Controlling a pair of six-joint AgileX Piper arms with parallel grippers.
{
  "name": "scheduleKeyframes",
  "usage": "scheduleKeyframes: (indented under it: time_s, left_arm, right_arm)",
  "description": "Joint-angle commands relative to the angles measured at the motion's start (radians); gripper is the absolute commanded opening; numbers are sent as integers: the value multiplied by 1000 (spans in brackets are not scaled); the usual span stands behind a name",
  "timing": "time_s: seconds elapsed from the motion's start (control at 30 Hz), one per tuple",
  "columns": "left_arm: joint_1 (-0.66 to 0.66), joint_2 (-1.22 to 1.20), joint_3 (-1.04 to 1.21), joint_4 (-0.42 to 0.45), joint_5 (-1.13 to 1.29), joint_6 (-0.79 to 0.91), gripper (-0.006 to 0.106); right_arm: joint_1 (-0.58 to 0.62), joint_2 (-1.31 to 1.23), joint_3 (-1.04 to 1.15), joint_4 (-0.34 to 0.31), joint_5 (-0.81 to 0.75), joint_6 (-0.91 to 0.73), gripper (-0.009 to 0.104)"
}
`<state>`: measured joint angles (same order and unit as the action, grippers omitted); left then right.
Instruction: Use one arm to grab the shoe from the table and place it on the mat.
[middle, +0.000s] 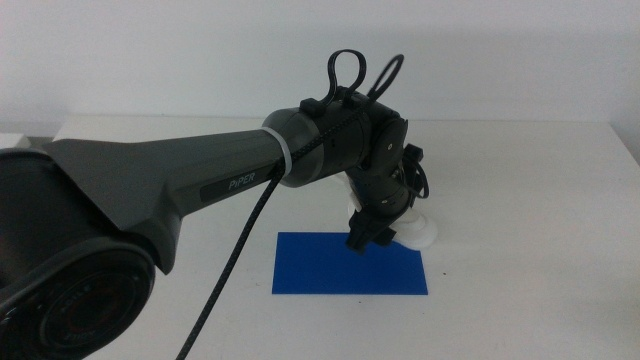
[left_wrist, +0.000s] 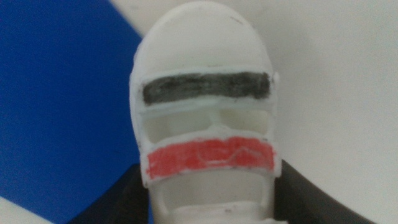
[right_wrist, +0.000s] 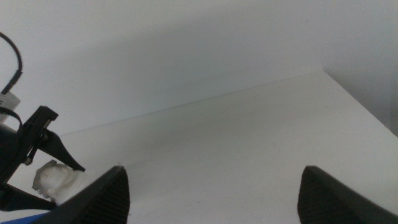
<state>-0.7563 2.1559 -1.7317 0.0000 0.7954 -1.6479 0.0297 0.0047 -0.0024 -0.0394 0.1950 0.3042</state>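
the left arm (middle: 150, 190) reaches in; its left gripper (middle: 372, 232), clenched on the shoe (left_wrist: 205, 118), hangs at the mat's (middle: 340, 268) far right edge, toe pointing beyond; the right gripper (right_wrist: 211, 186) waits released.

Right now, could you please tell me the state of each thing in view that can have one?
Shoe: gripped, at the mat's far right corner; whether lifted, cannot tell.
Left gripper: shut on the shoe, a jaw on each side.
Right gripper: open, empty, waiting off to the right.
Mat: flat on the table, nothing lying fully on it.
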Motion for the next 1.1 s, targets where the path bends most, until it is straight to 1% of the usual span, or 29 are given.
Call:
scheduleKeyframes:
  time_s: [0.0, 0.17, 0.23, 0.33, 0.4, 0.7, 0.8, 0.9, 0.93, 0.97, 1.07]
  left_arm:
    - [-3, -7, -5, 13, -24, -106, 0]
    - [-3, -7, -5, 22, 180, -375, 0]
    - [-3, -7, -5, 53, 229, -437, 0]
    - [-3, -7, -5, 101, 239, -466, 0]
    - [-3, -7, -5, 116, 241, -480, 0]
    - [-1, 21, -5, 104, 278, -480, 1]
    - [-1, 27, -5, 97, 278, -480, 5]
    - [-1, 31, -5, 88, 280, -480, 15]
    - [-1, 33, -5, 81, 287, -480, 28]
    - [-1, 33, -5, 78, 289, -480, 35]
    - [-1, 33, -5, 67, 289, -480, 61]
  right_arm:
    - [2, -5, 2, -9, -9, -4, 79]
    - [2, -5, 2, -9, -9, -4, 79]
    - [2, -5, 2, -9, -9, -4, 79]
    - [2, -5, 2, -9, -9, -4, 79]
    - [2, -5, 2, -9, -9, -4, 79]
    - [2, -5, 2, -9, -9, -4, 79]
    - [2, -5, 2, -9, -9, -4, 79]
    - [2, -5, 2, -9, -9, -4, 79]
    - [2, -5, 2, -9, -9, -4, 79]
    - [2, -5, 2, -9, -9, -4, 79]
    - [2, -5, 2, -9, -9, -4, 79]
